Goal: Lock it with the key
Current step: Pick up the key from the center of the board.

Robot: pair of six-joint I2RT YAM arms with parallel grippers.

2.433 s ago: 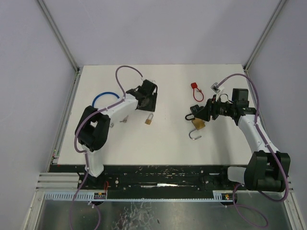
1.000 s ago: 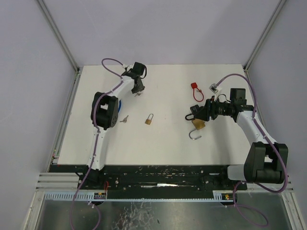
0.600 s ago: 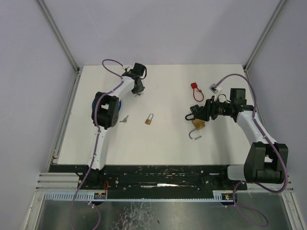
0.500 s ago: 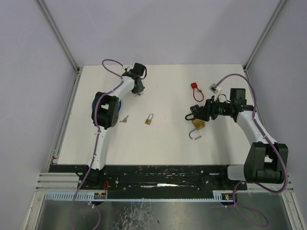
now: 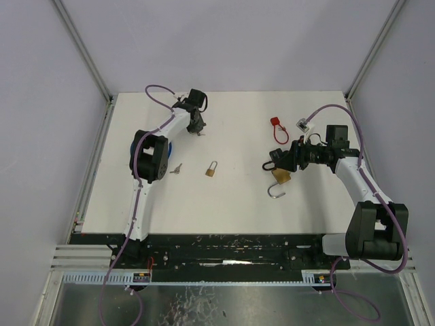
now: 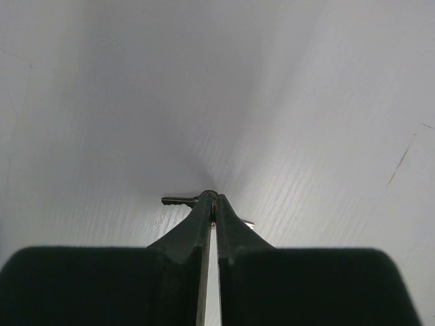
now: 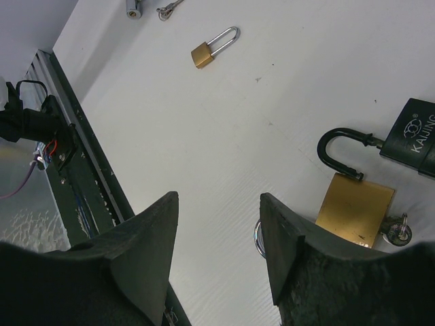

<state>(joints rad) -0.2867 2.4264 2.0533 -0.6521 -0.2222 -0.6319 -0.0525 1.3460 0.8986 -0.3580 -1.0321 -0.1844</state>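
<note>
In the left wrist view my left gripper [image 6: 213, 199] is shut on a small metal key [image 6: 178, 200], whose blade sticks out to the left just above the white table. From above, that gripper [image 5: 198, 130] is left of centre, toward the back of the table. A small brass padlock [image 5: 212, 169] with a closed shackle lies mid-table. My right gripper [image 7: 217, 204] hangs open and empty over the table. A larger brass padlock [image 7: 357, 207] with an open shackle lies beside its right finger [image 7: 285, 234], a key [image 7: 395, 229] at its corner.
A black padlock [image 7: 411, 139] lies by the larger brass one. A red tag [image 5: 275, 125] sits further back, and a white connector [image 5: 304, 123] to its right. More keys [image 5: 175, 168] lie left of the small padlock. A blue cable loop [image 5: 170, 145] shows behind the left arm.
The left arm swung from beside the small padlock toward the back of the table. Over the last second its jaws shut on the key. The right arm has not moved.
</note>
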